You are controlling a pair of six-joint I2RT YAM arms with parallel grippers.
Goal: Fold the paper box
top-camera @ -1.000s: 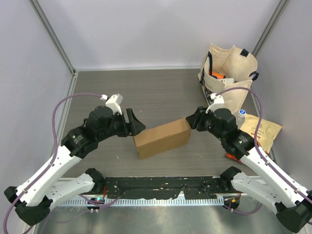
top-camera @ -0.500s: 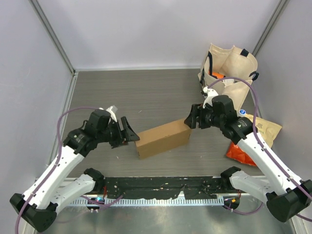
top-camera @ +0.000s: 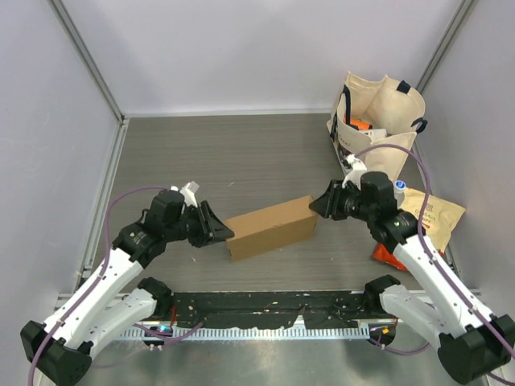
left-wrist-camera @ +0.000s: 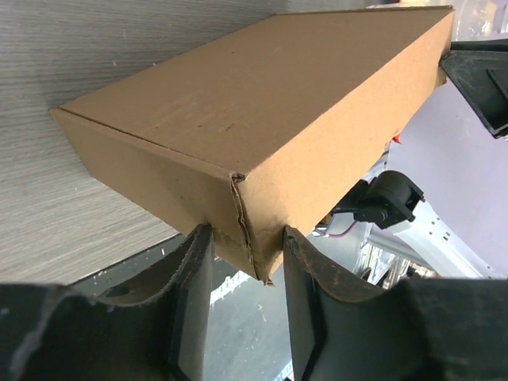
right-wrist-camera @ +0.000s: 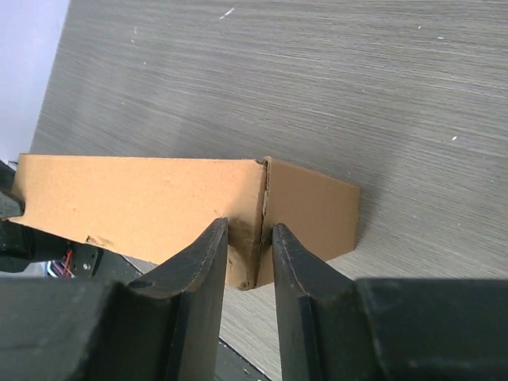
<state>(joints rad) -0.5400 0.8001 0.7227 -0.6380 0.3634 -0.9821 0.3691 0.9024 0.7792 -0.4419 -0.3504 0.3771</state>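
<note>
The paper box is a closed, shallow brown carton lying on the grey table between the two arms. My left gripper is at its left end. In the left wrist view the gripper has its jaws closed on the box at a corner, with both pads touching the cardboard. My right gripper is at the box's right end. In the right wrist view the gripper has its jaws pinched narrowly on a vertical corner seam of the box.
A cream tote bag stands at the back right. A brown paper pouch and an orange snack bag lie by the right wall. A black strip runs along the near edge. Walls enclose the table.
My left gripper has come down and right from an open pose beside the box and closed on its left corner. My right gripper has shifted slightly at the right end. The box has barely moved.
</note>
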